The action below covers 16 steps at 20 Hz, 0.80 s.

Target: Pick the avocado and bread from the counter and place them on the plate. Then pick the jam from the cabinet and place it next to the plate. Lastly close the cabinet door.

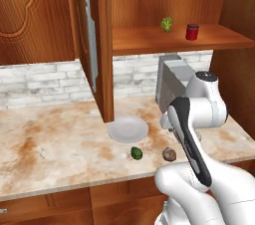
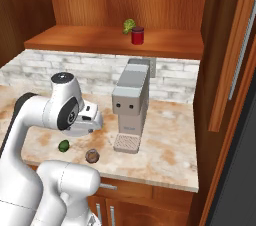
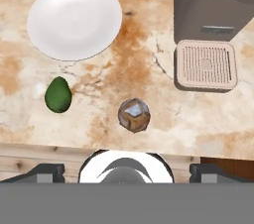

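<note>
On the counter (image 3: 163, 119) lie the white plate (image 3: 74, 20), the dark green avocado (image 3: 58, 94) just in front of it, and the brown mottled bread (image 3: 134, 115) to the avocado's right. My gripper (image 3: 127, 172) hovers high above the counter's front edge, nearest the bread, open, with nothing between its fingertips (image 3: 47, 171). From the left base the plate (image 1: 128, 129), avocado (image 1: 136, 153) and bread (image 1: 169, 155) lie beside my forearm. The red jam (image 1: 192, 32) stands on the shelf of the cabinet (image 1: 149, 42). The cabinet door (image 1: 102, 45) hangs open, edge-on above the plate.
A grey coffee machine (image 1: 172, 82) stands at the back right of the counter, its drip tray (image 3: 206, 65) close to the bread's right. A bumpy yellow-green leafy item (image 1: 167, 24) sits left of the jam. A brick backsplash (image 1: 45, 82) runs behind.
</note>
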Motion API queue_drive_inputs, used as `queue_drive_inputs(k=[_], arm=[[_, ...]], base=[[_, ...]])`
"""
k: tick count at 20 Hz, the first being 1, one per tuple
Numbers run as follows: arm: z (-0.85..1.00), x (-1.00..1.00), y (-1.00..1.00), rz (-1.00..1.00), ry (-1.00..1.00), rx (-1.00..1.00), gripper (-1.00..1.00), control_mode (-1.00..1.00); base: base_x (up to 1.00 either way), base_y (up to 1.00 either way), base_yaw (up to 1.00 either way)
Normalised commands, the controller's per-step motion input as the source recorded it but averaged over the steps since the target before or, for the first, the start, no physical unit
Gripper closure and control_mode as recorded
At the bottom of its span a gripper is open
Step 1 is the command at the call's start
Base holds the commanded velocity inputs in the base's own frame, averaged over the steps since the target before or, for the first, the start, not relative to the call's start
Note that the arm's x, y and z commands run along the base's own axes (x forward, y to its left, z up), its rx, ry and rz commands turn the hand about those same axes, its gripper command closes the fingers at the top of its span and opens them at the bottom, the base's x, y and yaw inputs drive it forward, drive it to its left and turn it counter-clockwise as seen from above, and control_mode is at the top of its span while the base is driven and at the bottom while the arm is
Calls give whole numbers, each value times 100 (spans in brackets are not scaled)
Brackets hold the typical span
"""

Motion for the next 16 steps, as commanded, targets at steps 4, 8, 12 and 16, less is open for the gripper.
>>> queue_drive_inputs(k=[4,8,12,16], arm=[[-24,-11,0,0,0,0,-100,-100],[-24,-8,-1,0,0,0,-100,-100],[-18,0,-8,0,0,0,-100,-100],[-12,0,-8,0,0,1,-100,-100]], base=[[0,0,0],[0,0,0],[0,0,0],[0,0,0]])
